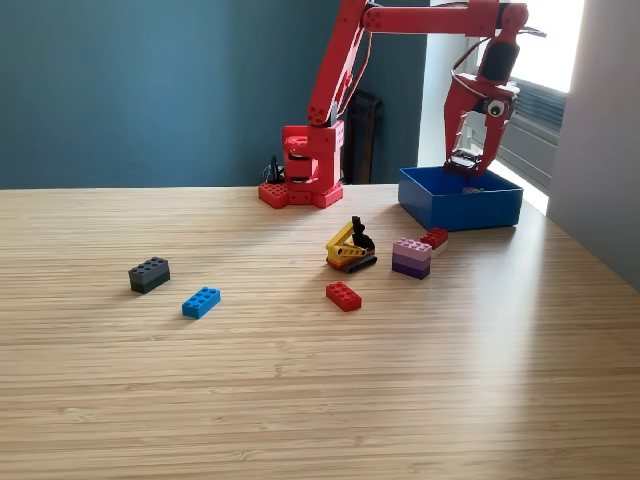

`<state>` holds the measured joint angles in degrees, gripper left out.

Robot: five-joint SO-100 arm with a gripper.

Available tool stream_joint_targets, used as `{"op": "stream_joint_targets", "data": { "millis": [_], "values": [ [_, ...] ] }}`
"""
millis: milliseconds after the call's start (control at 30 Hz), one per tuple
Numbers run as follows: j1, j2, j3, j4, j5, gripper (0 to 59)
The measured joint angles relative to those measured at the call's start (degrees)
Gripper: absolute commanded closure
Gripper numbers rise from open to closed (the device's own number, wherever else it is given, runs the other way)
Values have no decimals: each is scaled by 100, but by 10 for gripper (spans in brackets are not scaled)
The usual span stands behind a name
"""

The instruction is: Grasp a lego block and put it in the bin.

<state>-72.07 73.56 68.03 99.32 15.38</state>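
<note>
Pale wooden tabletop carries the shallow bright blue plastic bin (pixel 460 207) directly beneath the red printed gripper (pixel 470 160); whether its jaws hold anything cannot be told.

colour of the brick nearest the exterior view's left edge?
Dark grey brick, almost black, seen in the exterior view.

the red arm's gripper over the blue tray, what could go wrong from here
1. The red gripper hangs above the shallow bright blue plastic tray, near its far side; whether it holds anything cannot be told, but a brick released here might bounce over the low wall.
2. The next grasp may be awkward: the yellow and black lego piece, the pink and purple stacked brick and a small red brick sit close together, so fingers could knock neighbours.
</note>
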Motion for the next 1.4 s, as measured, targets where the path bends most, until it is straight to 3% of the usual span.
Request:
{"op": "stream_joint_targets", "data": {
  "millis": [100, 200, 300, 500, 800, 1000, 1200, 1400],
  "values": [
    [-44, 0, 0, 0, -70, 584],
    [-44, 0, 0, 0, -167, 371],
    [-44, 0, 0, 0, -272, 314],
    [-44, 0, -158, 0, -369, 346],
    [562, 0, -686, 18, -369, 578],
    [1784, 0, -1397, 18, -369, 586],
    [3155, 0, -1960, 18, -861, 586],
    [4482, 0, -2021, 18, -1371, 586]
  ]
}}
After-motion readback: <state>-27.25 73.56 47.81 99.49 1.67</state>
